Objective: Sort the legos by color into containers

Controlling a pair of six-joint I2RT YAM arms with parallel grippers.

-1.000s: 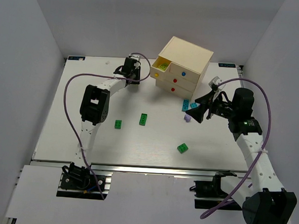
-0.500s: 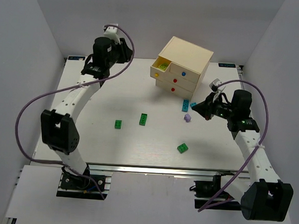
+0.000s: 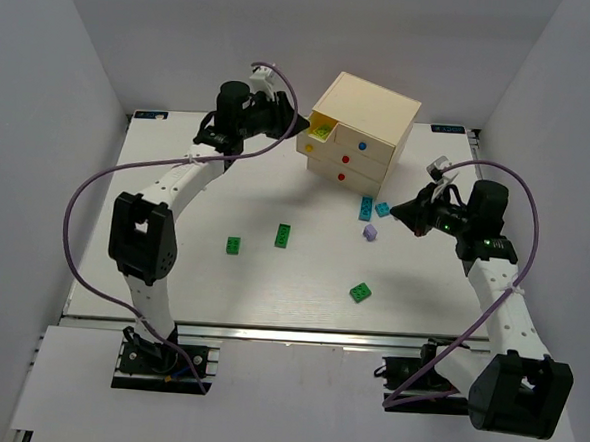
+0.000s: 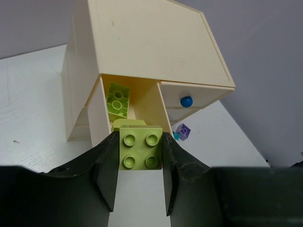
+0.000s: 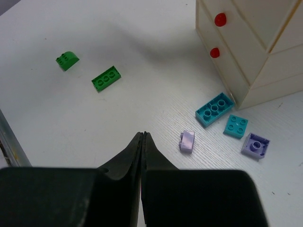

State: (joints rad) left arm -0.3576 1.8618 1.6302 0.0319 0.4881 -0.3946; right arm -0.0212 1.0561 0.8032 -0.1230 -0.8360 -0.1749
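The cream chest [image 3: 366,125] stands at the back of the table with its top drawer [image 3: 319,130] pulled out. A lime brick [image 4: 118,99] lies inside that drawer. My left gripper [image 4: 140,142] is shut on a lime four-stud brick [image 4: 140,150] just in front of the open drawer. My right gripper [image 5: 143,135] is shut and empty, hovering near a small lilac brick [image 5: 187,141]. Two teal bricks [image 5: 214,109] [image 5: 236,126] and a lilac square brick [image 5: 255,145] lie by the chest's corner. Green bricks [image 3: 232,244] [image 3: 284,236] [image 3: 361,292] are scattered mid-table.
The three other drawers, with a blue knob [image 4: 186,100] and red knobs [image 5: 220,19], are closed. White walls enclose the table on three sides. The purple cable [image 3: 96,199] loops over the left side, and the metal rail [image 3: 298,333] runs along the near edge.
The left arm swung up and away to the back left, then came back to the open drawer holding the lime brick. The right gripper closed empty and drew back to the right.
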